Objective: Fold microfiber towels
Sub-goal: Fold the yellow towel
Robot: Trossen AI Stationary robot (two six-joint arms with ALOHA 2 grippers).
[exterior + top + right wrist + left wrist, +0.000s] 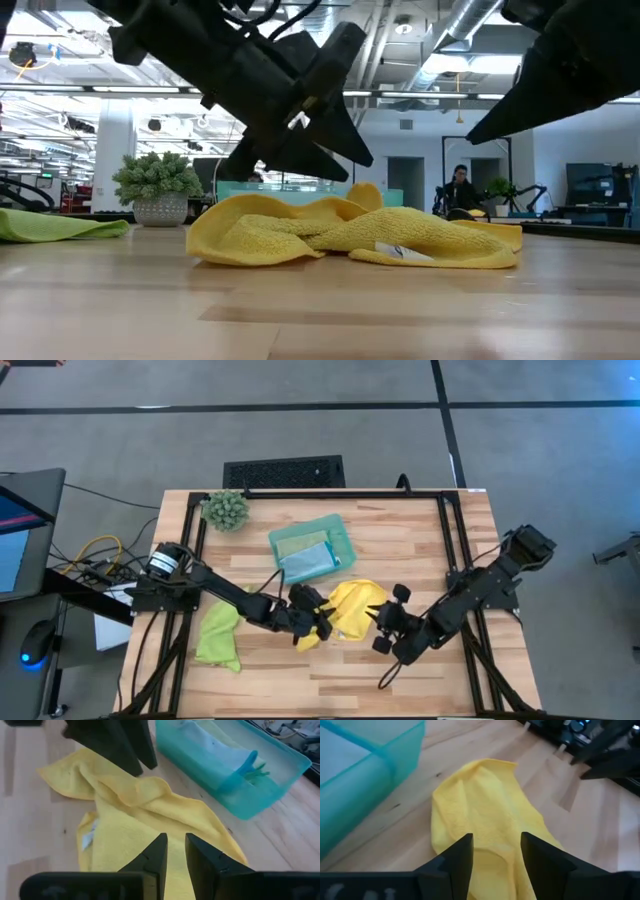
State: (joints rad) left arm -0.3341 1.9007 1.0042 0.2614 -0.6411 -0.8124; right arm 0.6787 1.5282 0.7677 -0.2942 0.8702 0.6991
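The yellow towel (352, 605) lies crumpled on the wooden table, near the middle; a small white label (395, 250) shows at its near edge. My left gripper (318, 622) is open and hovers just above the towel's left part (485, 805). My right gripper (383, 628) is open by a narrow gap and hovers above the towel's right part (135, 815). In the low view both grippers stand clear above the towel (350, 235). The lime green towel (220, 635) lies bunched at the near left. The light blue towel (305, 563) and the pale sage towel (298, 542) lie in the teal tray (340, 532).
The teal tray stands just beyond the yellow towel, close to my left arm. A spiky green plant ball (226, 508) sits at the far left corner. A black frame (440, 510) runs round the table's edges. Bare wood lies along the near edge (320, 690).
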